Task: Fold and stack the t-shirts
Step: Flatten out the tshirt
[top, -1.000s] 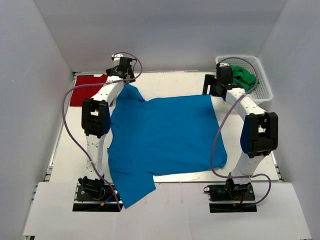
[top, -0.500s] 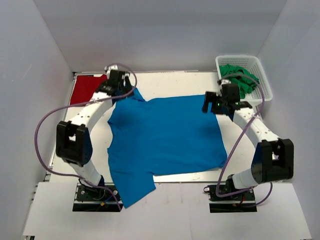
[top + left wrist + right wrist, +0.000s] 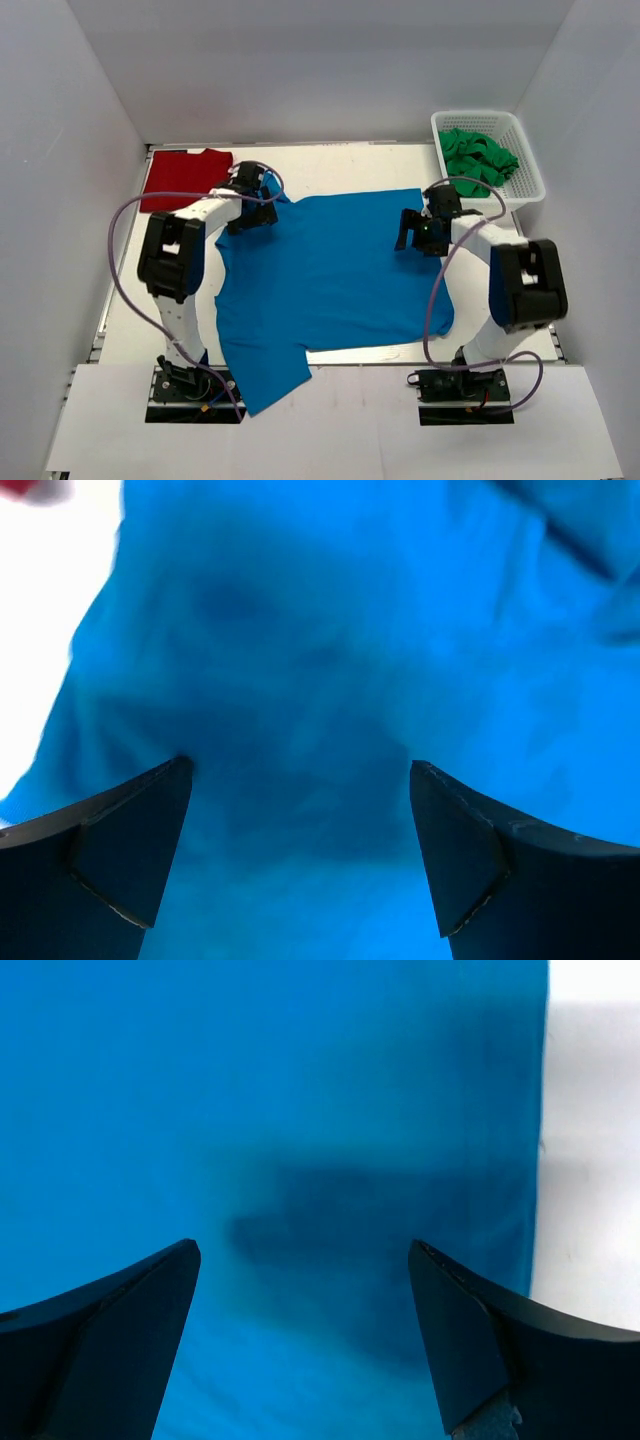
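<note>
A bright blue t-shirt point(image 3: 325, 270) lies spread flat on the white table, one sleeve hanging past the near edge. A dark red t-shirt point(image 3: 178, 178) lies folded at the far left. My left gripper point(image 3: 252, 207) is open over the blue shirt's far left shoulder; the cloth point(image 3: 330, 660) fills the left wrist view between the fingers. My right gripper point(image 3: 418, 230) is open over the shirt's far right edge; the right wrist view shows blue cloth point(image 3: 300, 1140) with bare table point(image 3: 590, 1160) at the right.
A white basket point(image 3: 524, 158) with green cloth point(image 3: 478, 154) stands at the far right corner. White walls close in the table on three sides. Purple cables loop from both arms.
Both grippers have come down from the far edge toward me onto the blue shirt's far corners. The shirt has barely shifted.
</note>
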Robot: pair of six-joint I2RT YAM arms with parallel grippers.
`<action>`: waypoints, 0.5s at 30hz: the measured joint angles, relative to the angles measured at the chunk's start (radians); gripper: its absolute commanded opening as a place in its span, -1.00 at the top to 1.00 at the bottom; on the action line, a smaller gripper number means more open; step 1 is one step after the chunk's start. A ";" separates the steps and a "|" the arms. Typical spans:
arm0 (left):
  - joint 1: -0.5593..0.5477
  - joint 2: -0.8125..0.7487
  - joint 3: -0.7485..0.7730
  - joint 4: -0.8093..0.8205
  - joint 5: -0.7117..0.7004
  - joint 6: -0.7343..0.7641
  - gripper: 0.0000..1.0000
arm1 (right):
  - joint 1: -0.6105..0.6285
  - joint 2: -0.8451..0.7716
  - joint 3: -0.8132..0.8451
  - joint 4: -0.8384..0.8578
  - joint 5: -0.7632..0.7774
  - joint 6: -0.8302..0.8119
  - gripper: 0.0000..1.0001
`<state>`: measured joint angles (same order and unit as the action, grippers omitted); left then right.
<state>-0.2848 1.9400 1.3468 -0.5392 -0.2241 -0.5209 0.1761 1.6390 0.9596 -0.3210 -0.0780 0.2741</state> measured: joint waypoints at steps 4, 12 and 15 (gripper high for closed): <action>0.002 0.090 0.080 -0.003 -0.006 0.005 -1.00 | -0.007 0.092 0.076 0.004 0.001 0.015 -0.81; 0.006 0.267 0.340 -0.015 -0.014 0.045 -1.00 | -0.057 0.260 0.285 -0.023 0.030 0.037 -0.81; 0.010 0.359 0.483 -0.034 -0.033 0.061 -1.00 | -0.072 0.327 0.380 -0.045 0.033 0.023 -0.81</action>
<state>-0.2745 2.2986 1.8297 -0.5732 -0.2573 -0.4599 0.1043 1.9659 1.3392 -0.3660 -0.0448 0.2970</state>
